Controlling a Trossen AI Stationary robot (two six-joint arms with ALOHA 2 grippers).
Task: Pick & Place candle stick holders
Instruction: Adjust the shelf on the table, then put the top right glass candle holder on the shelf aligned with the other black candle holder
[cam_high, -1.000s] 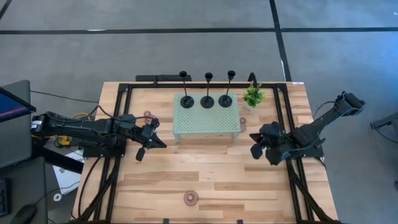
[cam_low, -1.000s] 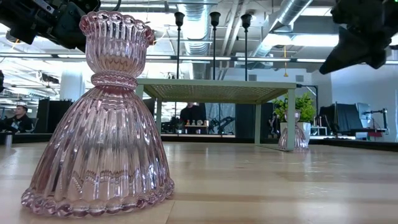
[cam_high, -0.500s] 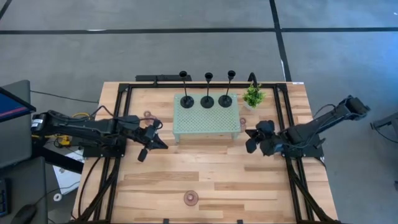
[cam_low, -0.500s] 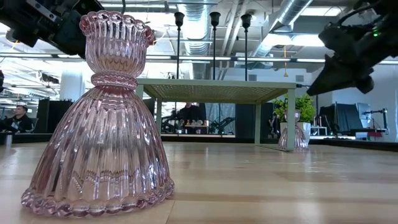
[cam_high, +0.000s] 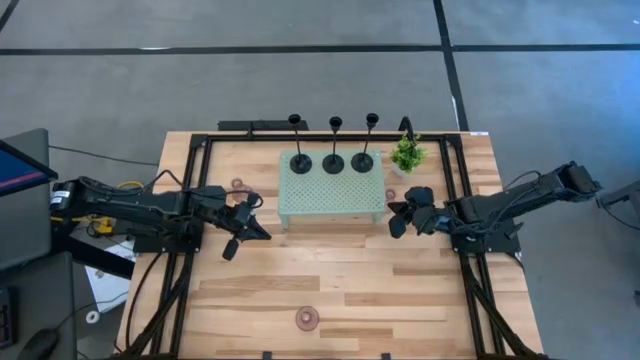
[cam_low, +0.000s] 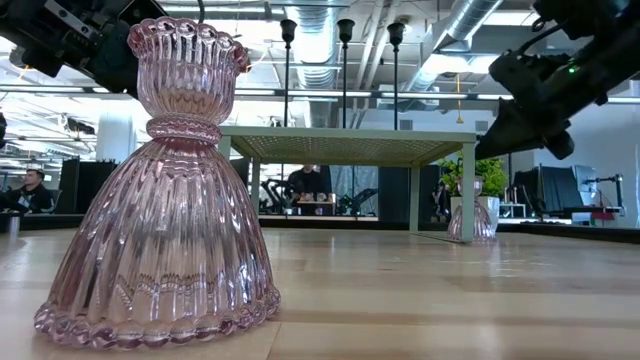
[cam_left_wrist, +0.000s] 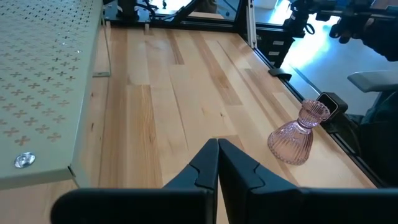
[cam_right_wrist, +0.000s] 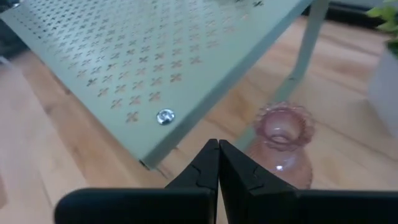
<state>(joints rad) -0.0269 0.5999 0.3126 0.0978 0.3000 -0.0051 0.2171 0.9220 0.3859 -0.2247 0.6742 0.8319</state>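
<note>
Three black candle stick holders (cam_high: 333, 160) stand on their disc bases on the pale green tray (cam_high: 330, 195). One pink glass holder (cam_high: 307, 319) stands near the table's front edge and looms large in the low view (cam_low: 160, 200). Another (cam_high: 238, 185) stands left of the tray. A third (cam_right_wrist: 283, 140) stands by the tray's right leg, in front of the plant pot. My right gripper (cam_high: 393, 212) hovers shut just above and short of this third holder. My left gripper (cam_high: 258, 232) hangs shut in the air, left of the tray.
A small green potted plant (cam_high: 407, 155) stands at the tray's far right corner. Black frame rails (cam_high: 190, 200) run along the table's sides and back. Bare wood (cam_high: 330, 270) lies between the tray and the front holder.
My right gripper has swung toward the table's left and far side, to the tray's right end, sinking and rolling as it went, and has stayed shut. The holders have not moved.
</note>
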